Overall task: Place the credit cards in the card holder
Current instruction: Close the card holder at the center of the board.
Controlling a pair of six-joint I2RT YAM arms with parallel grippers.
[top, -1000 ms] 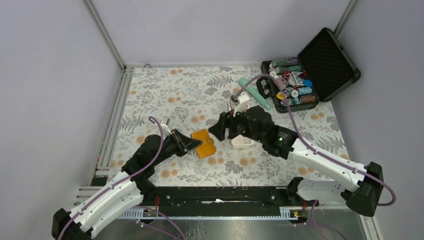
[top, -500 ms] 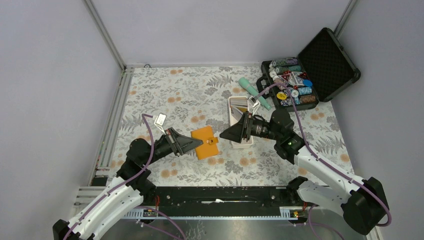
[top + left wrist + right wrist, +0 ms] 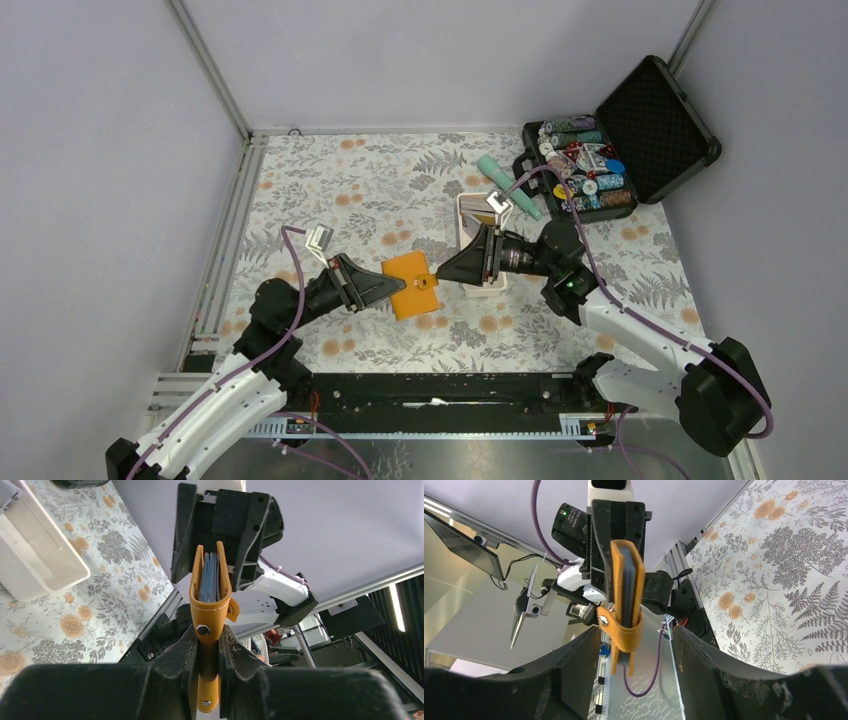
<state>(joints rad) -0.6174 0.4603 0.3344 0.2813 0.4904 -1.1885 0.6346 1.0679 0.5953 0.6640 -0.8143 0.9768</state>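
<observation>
The orange card holder (image 3: 411, 284) hangs well above the mat, folded, with my left gripper (image 3: 385, 287) shut on its spine end. In the left wrist view the card holder (image 3: 210, 587) stands up from my left gripper (image 3: 209, 655), blue pockets showing at its top. My right gripper (image 3: 443, 270) faces it from the right, open. In the right wrist view its fingers (image 3: 574, 672) straddle the snap-tab end of the card holder (image 3: 626, 600) without touching it. The credit cards (image 3: 473, 213) sit in the far end of the white tray, mostly hidden behind my right wrist.
The white tray (image 3: 483, 285) lies under my right arm, also seen as the white tray (image 3: 37, 560) in the left wrist view. A teal cylinder (image 3: 508, 184) lies behind it. An open black case of poker chips (image 3: 590, 170) stands at the back right.
My right arm shifted slightly and turned, its open jaws at the card holder's end. The left gripper kept its hold and rose and turned.
</observation>
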